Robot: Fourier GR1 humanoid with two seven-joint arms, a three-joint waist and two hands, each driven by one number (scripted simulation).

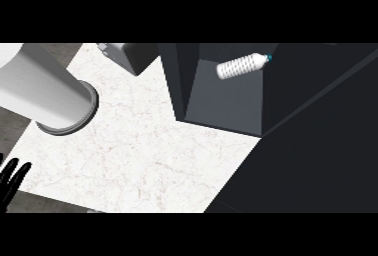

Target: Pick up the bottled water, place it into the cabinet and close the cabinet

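So the bottled water (242, 65) is lying on its side inside the cabinet (225, 100), up near the back of the open compartment, white ribbed body with a little blue cap pointing to the right. It isn't touching either side wall as far as I can see, maybe a bit closer to the right one.

The only hand showing is the left hand (12, 175), way down at the lower left edge of the view, black fingers straight and pointing up, holding nothing. It's well apart from the bottle, with the whole white marble table (133, 150) between them. The right hand doesn't show up anywhere.

The cabinet's dark door (317, 150) is swung open and fills most of the right side, its edge running diagonally from the upper right down toward the lower middle. The table's bare stretch in the middle is wide open, bounded on the right by that door edge and the cabinet's front lip.

On the left there's a big pale grey cylinder (44, 90) tilted across the table's left edge, with a darker ring at its lower end. A small grey box-like thing (129, 55) sits at the top, just left of the cabinet. Can't tell what that is.
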